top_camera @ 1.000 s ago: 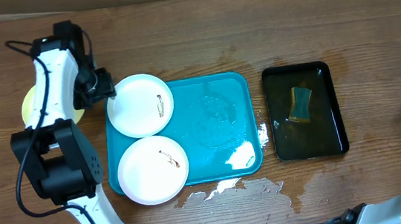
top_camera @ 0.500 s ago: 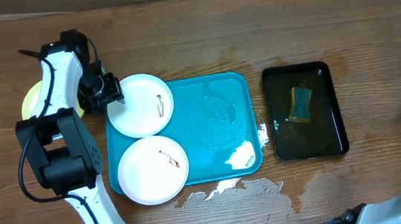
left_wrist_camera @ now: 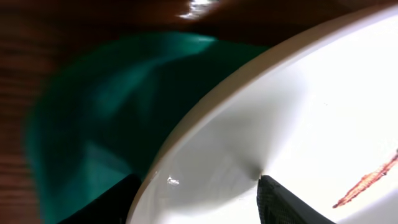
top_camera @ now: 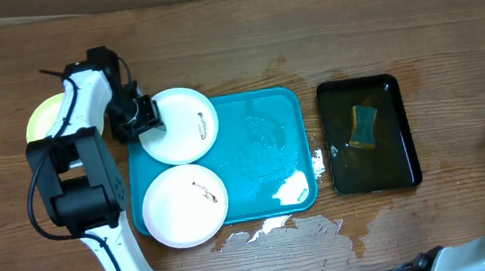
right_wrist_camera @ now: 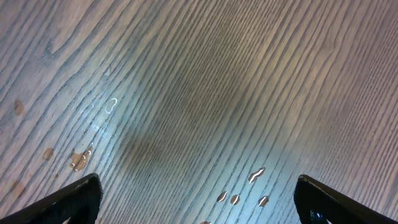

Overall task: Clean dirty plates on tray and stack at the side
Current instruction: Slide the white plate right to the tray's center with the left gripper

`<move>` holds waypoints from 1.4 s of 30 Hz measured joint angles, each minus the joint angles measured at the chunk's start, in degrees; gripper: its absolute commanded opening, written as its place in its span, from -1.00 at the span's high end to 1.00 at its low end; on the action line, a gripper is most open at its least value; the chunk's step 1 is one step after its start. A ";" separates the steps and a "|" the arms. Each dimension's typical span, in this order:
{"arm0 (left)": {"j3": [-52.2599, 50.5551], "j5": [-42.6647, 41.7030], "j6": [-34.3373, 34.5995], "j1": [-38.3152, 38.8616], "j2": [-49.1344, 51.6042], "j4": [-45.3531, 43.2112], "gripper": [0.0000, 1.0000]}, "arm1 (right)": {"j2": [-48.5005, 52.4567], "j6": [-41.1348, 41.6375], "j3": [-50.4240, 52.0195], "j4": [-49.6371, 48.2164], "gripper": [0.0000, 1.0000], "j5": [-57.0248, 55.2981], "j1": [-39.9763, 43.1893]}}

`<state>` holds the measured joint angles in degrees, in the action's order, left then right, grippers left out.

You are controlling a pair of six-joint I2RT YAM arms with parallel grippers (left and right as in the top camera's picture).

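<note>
- The left tool [top_camera: 146, 118] is set at the left rim of the upper white plate [top_camera: 183, 125], with one finger [left_wrist_camera: 280, 202] laid on the plate's inner face and the other outside the rim; the rim is straddled, but whether it is pinched cannot be told
- This plate lies at the tray's [top_camera: 262, 151] far left corner, overhanging the edge and marked by a brown smear [top_camera: 200, 122]; a rim hold is judged the way to lift it for cleaning
- The lower white plate [top_camera: 184, 205], also smeared, lies at the near left corner
- The yellow-green plate [top_camera: 42, 120] lies on the tabletop [top_camera: 305, 39] beside the tray, probably where the stack is begun
- The right tool [right_wrist_camera: 199, 205] is held wide apart and empty over wet wood, well away; the sponge [top_camera: 364, 126] lies in the black tray [top_camera: 381, 166]
</note>
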<state>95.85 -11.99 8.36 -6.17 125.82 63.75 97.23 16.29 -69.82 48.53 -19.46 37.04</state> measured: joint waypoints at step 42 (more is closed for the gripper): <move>-0.07 -1.51 14.34 21.94 0.00 -1.95 0.92 | 0.00 0.00 0.00 0.00 -1.00 0.02 0.00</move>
<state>95.79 -13.50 22.70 15.77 125.82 61.80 97.23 16.29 -69.82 48.53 -19.44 37.04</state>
